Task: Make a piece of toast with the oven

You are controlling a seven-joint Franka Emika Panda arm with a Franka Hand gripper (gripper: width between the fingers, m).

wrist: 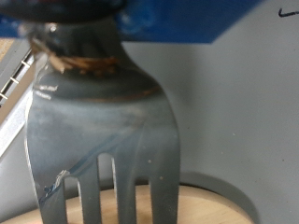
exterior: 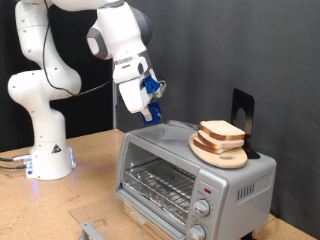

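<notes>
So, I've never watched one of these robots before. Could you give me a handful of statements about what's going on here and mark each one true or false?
1. The bread slices lie on a round wooden plate on top of the oven. True.
2. The oven's glass door hangs wide open. False: it is shut, with the wire rack visible behind the glass.
3. The gripper is over the oven's top, to the exterior view's left of the plate. True.
4. A slice of bread sits between the jaws. False: the wrist view shows a metal fork there, prongs towards the plate.
5. The oven's knobs are at the exterior view's left end. False: they are at its right end.
</notes>
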